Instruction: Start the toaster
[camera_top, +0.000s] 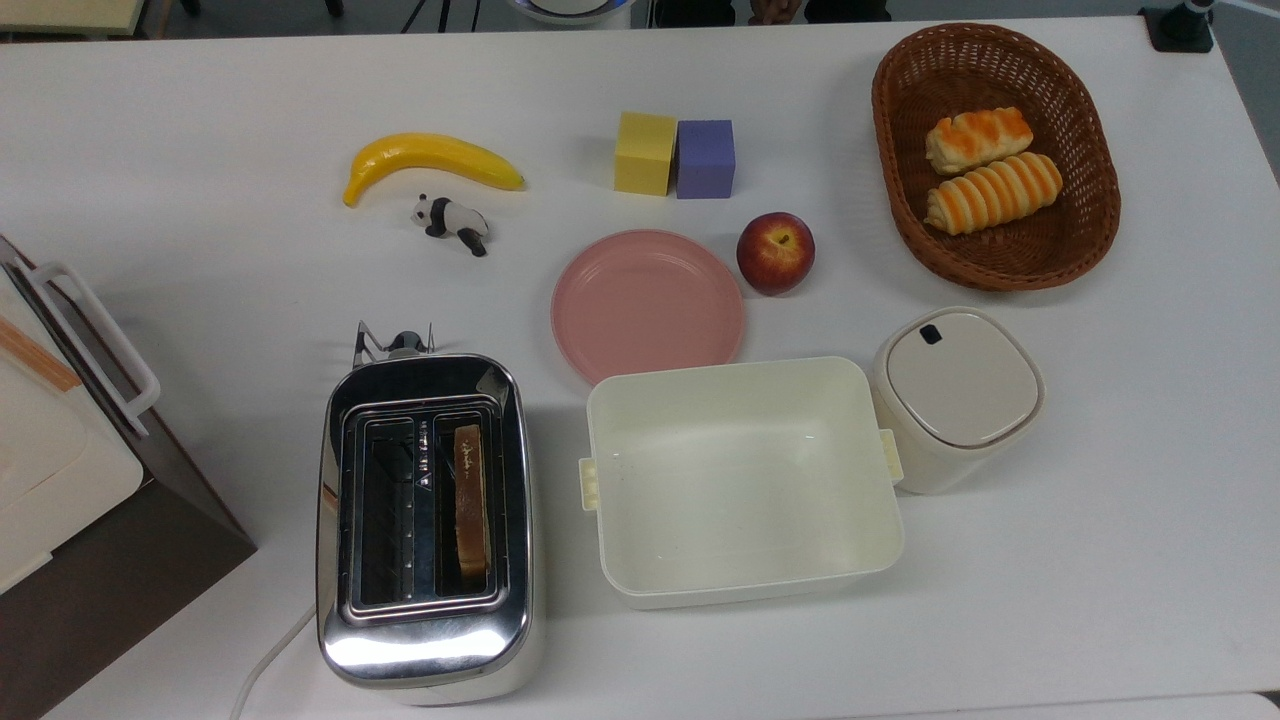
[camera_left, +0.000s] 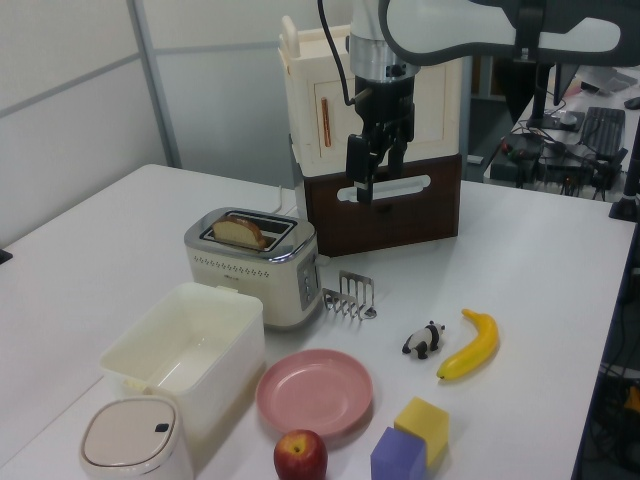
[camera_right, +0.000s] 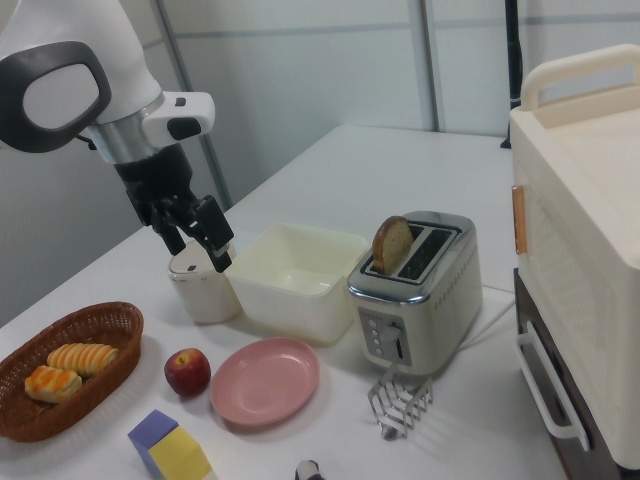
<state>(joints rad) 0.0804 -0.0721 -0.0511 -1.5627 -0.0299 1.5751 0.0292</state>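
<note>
Chrome toaster (camera_top: 425, 530) sits at the top view's lower left, nearest the lens, one slice of toast (camera_top: 470, 510) standing in the slot on the top view's right; the other slot is dark and looks empty. Its cord (camera_top: 265, 665) runs off the bottom edge, cut off. Lever (camera_right: 398, 346) shows on the front panel in the right view, partway down its slot. A small wire toast rack (camera_left: 349, 293) stands just beside the toaster's lever end, partly hidden by the toaster's body in the top view. Cream box appliance (camera_top: 60, 460) is cropped by the top view's left edge. Gripper (camera_left: 377, 160) hangs in the air at upper centre of the left view, above and behind the toaster, touching nothing; jaws fully open, holding nothing. Open cream tub (camera_top: 740, 480) lies just beside the toaster. Lidded canister (camera_top: 955, 395) touches the tub's far end.
</note>
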